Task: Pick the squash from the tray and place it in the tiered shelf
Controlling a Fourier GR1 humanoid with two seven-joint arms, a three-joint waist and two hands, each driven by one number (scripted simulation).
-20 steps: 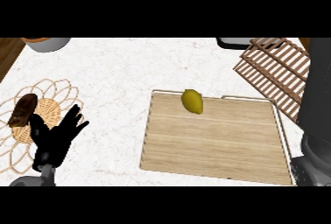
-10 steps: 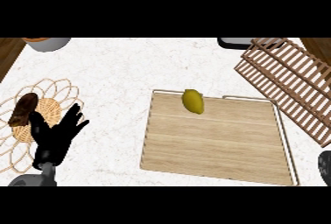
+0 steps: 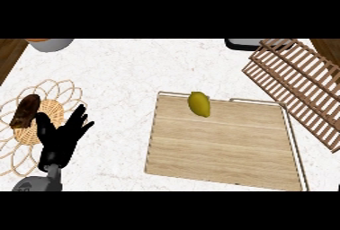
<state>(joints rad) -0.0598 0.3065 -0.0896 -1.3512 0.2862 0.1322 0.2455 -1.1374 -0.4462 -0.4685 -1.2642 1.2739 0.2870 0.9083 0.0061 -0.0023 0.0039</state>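
A small yellow-olive squash (image 3: 199,103) lies near the far edge of the pale wooden tray (image 3: 225,152), left of its middle. The slatted wooden tiered shelf (image 3: 299,85) stands at the right, beyond the tray's right corner. My left hand (image 3: 61,140) rests open at the lower left, fingers up, well left of the tray and holding nothing. My right hand does not show in the head view.
A woven wicker mat (image 3: 26,130) lies at the left with a brown oblong item (image 3: 25,111) on it. A grey bowl (image 3: 50,43) sits at the far left edge, a dark container (image 3: 242,43) at the far right.
My right arm, seen at the right edge a second ago, has dropped out of view. The view has shifted slightly. The squash has stayed put; my left hand has shifted slightly right.
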